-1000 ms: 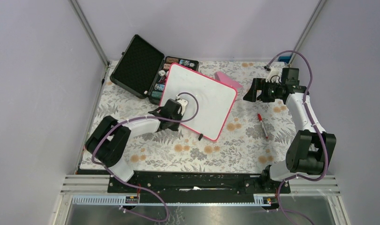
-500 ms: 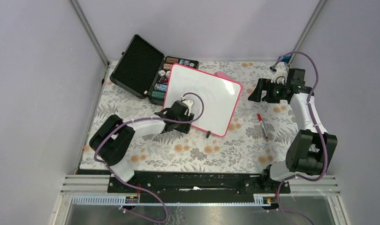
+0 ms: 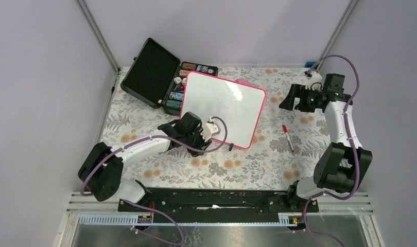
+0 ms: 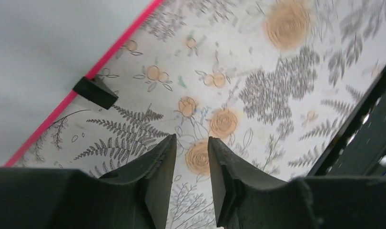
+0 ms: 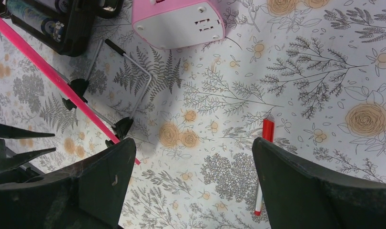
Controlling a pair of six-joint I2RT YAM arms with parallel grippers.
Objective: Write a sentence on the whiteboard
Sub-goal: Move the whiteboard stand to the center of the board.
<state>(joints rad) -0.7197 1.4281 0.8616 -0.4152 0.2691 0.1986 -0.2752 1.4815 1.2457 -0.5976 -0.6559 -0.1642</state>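
- The whiteboard stands propped up on the flowered tablecloth, a little toward 12 o'clock from the middle of the table. Its face looks plain white in the top view and it has a thin pink-red rim.
- The left gripper is low over the cloth, just off the board's 6 o'clock edge. Its fingers are only slightly apart, with a narrow gap, and nothing is between them.
- A small black foot of the board sits at the rim, at 3 o'clock from these fingers.
- The right gripper is at 3 o'clock from the board, apart from it. Its fingers are spread wide and hold nothing.
- A red marker lies on the cloth at 4 o'clock from the board, well apart from both grippers.
- A pink box is at the board's 12 o'clock edge, partly hidden behind it in the top view.
- An open black case lies at 10 o'clock from the board, and its tray side touches or nearly touches the rim.
- In the right wrist view a thin wire stand shows beside the rim.
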